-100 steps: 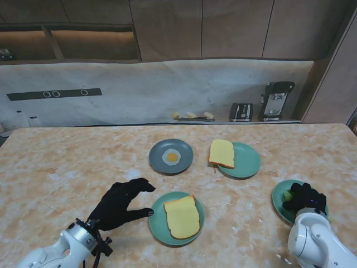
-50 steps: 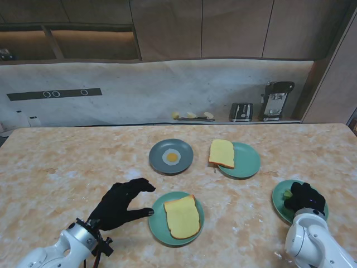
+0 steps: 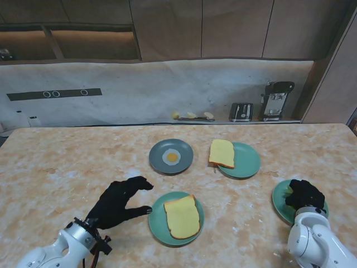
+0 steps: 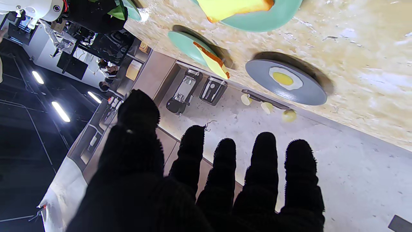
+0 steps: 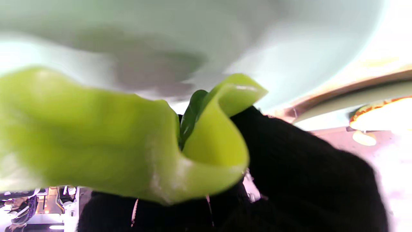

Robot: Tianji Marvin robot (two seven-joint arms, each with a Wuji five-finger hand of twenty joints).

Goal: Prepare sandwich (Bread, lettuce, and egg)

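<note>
A bread slice (image 3: 182, 216) lies on the near green plate (image 3: 158, 226). A second slice (image 3: 221, 152) rests on the far green plate (image 3: 248, 161). The fried egg (image 3: 172, 157) sits on a grey plate (image 3: 158, 149); the left wrist view shows the same egg (image 4: 285, 78). My left hand (image 3: 119, 202) hovers open just left of the near plate, fingers (image 4: 264, 167) spread. My right hand (image 3: 304, 194) is over the green plate (image 3: 278, 199) at the right edge, shut on the folded lettuce leaf (image 5: 112, 135), of which a bit of lettuce (image 3: 288, 193) peeks out.
A toaster (image 3: 241, 111) and a coffee machine (image 3: 274, 100) stand on the back counter, with small yellow pieces (image 3: 192, 115) beside them. Bare marble table (image 3: 67, 162) stretches to the left and between the plates.
My right hand has curled tighter over the lettuce on its plate and shifted slightly. My left hand has barely moved.
</note>
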